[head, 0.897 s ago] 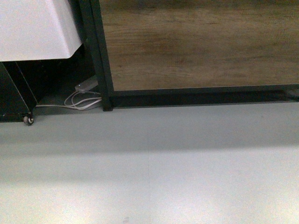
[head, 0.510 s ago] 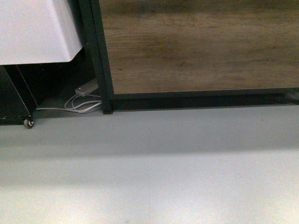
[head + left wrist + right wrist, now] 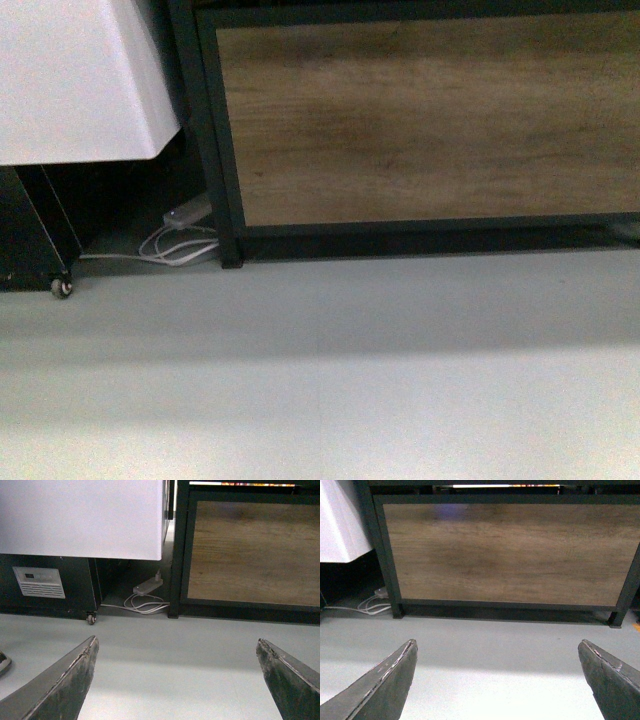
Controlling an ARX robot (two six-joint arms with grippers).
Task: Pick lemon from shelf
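Dark, scuffed metal with pale worn edges is all each wrist view shows of its own fingers (image 3: 65, 680), which are blunt wedges set far apart. The left pincer (image 3: 176, 642) is released and holds nothing. The right pincer (image 3: 496, 642) is the same, its jaws spread wide over bare floor. Both hang low, pointing at the foot of the furniture ahead.

Beyond them lies the floor (image 3: 320, 380), a smooth pale grey sheet with a soft sheen and a broad band of shadow. On it stands a wood-panelled unit (image 3: 430, 120) of matt brown board with a streaky grain, bounded by a thin dark frame (image 3: 215, 150) of square bars. Beside it, on the left arm's side, is a glossy white cabinet (image 3: 70, 80) on a black base with a small caster (image 3: 62, 289). In the gap between them a white cable (image 3: 170, 247) lies looped beside a power strip (image 3: 187, 211).

The lemon is in none of the views, and neither is the shelf that should carry it (a bright sliver above the panel in the wrist views is too small to read). I judge the task to be at its searching step, with no reach begun. The next move calls for looking higher and finding the shelf and the yellow fruit before either arm commits.
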